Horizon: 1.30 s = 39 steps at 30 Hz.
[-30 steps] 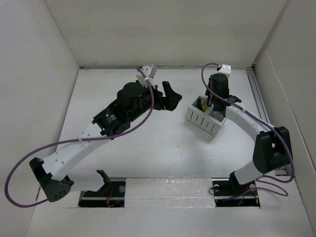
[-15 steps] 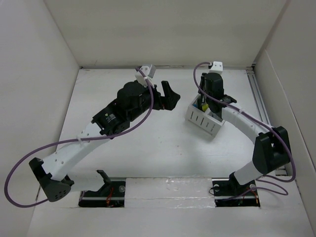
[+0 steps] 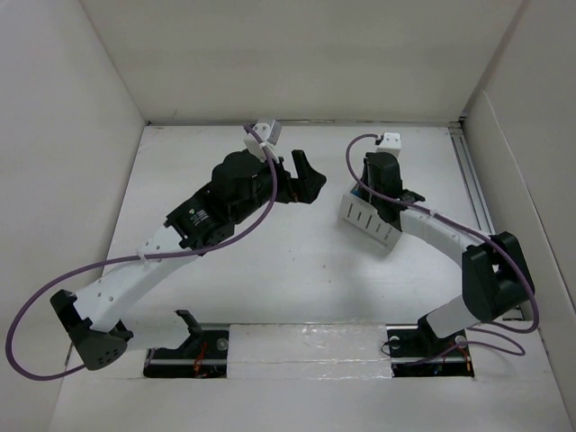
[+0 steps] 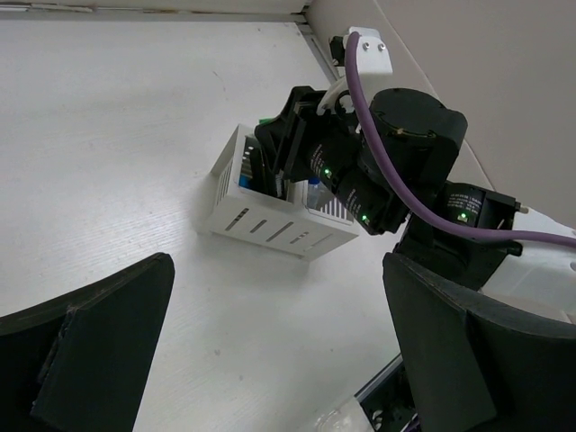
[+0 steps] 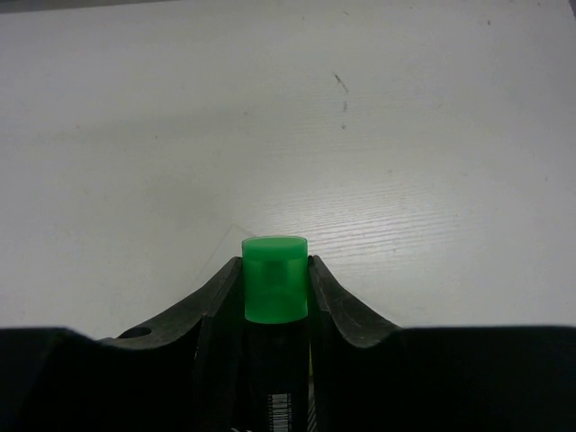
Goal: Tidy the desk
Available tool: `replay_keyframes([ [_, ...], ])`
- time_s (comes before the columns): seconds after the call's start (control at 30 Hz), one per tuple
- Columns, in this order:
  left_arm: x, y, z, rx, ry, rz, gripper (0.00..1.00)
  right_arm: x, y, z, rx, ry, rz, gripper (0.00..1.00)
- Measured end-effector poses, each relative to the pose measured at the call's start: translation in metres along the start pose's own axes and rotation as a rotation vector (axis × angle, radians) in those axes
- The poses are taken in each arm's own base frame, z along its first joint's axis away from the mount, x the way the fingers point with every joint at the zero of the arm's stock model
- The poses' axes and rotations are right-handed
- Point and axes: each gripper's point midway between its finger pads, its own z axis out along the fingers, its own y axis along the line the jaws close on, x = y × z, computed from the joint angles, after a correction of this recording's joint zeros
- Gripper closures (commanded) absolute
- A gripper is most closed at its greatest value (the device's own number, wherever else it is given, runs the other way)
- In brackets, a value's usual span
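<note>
While poised at holder (image 3: 364,219), centre right, noted right gripper (image 5: 274,270) pinching green-capped stick (image 5: 274,297); left gripper (image 3: 304,178) spread, upper centre. Judged stowing underway, release needed next.

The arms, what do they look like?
The left arm and right arm have white links, black joint housings, a purple cable each and a white box at the wrist. The left claw and right claw are matte black, two-fingered. The right wrist shows green lights.

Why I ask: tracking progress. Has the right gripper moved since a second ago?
Yes: the right gripper, holding a green-capped stick, shifted left, away from the metal rail on the right.
</note>
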Motion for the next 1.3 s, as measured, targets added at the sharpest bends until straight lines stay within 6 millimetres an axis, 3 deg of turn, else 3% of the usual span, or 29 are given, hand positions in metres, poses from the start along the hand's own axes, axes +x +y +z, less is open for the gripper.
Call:
replay_keyframes([
  [0.13,0.002,0.002,0.001,-0.008,0.007,0.001,0.01,-0.003,0.007,-0.009,-0.011,-0.017,0.001,0.45],
  [0.17,0.002,0.002,0.001,-0.010,0.004,0.000,0.01,-0.006,0.010,-0.015,-0.021,-0.025,0.010,0.41],
  [0.23,0.000,0.002,-0.001,-0.013,-0.001,-0.003,0.01,-0.018,0.019,-0.029,-0.051,-0.052,0.023,0.34],
  [0.47,-0.005,0.008,-0.017,-0.026,-0.033,-0.015,0.01,-0.066,0.028,-0.092,-0.137,-0.159,0.111,0.33],
  [0.5,-0.006,0.009,-0.020,-0.029,-0.038,-0.015,0.01,-0.070,0.026,-0.100,-0.141,-0.161,0.121,0.36],
  [0.57,-0.008,0.012,-0.027,-0.036,-0.054,-0.017,0.01,-0.072,0.022,-0.113,-0.152,-0.155,0.127,0.60],
  [0.6,-0.010,0.015,-0.033,-0.044,-0.067,-0.018,0.01,-0.072,0.020,-0.120,-0.159,-0.148,0.130,0.88],
  [0.63,-0.010,0.015,-0.033,-0.044,-0.067,-0.019,0.01,-0.072,0.018,-0.125,-0.170,-0.142,0.134,1.00],
  [0.73,-0.012,0.020,-0.043,-0.058,-0.087,-0.021,0.01,-0.063,0.034,-0.153,-0.290,-0.098,0.145,1.00],
  [0.8,-0.009,0.027,-0.050,-0.072,-0.093,-0.021,0.01,-0.050,0.058,-0.184,-0.433,-0.048,0.130,1.00],
  [0.83,-0.007,0.030,-0.053,-0.080,-0.093,-0.020,0.01,-0.048,0.063,-0.189,-0.463,-0.039,0.126,1.00],
  [0.97,0.007,0.044,-0.066,-0.096,-0.097,-0.019,0.01,-0.019,0.102,-0.255,-0.751,0.056,0.078,1.00],
  [1.1,0.027,0.059,-0.078,-0.109,-0.081,-0.026,0.01,0.000,0.118,-0.307,-0.957,0.146,0.050,0.92],
  [1.2,0.033,0.064,-0.089,-0.110,-0.078,-0.038,0.01,0.017,0.129,-0.340,-1.081,0.220,0.024,0.79],
  [1.23,0.033,0.064,-0.092,-0.109,-0.080,-0.044,0.01,0.023,0.132,-0.350,-1.118,0.241,0.014,0.66],
  [1.3,0.031,0.066,-0.099,-0.118,-0.089,-0.057,0.01,0.039,0.136,-0.362,-1.167,0.291,-0.009,0.51],
])
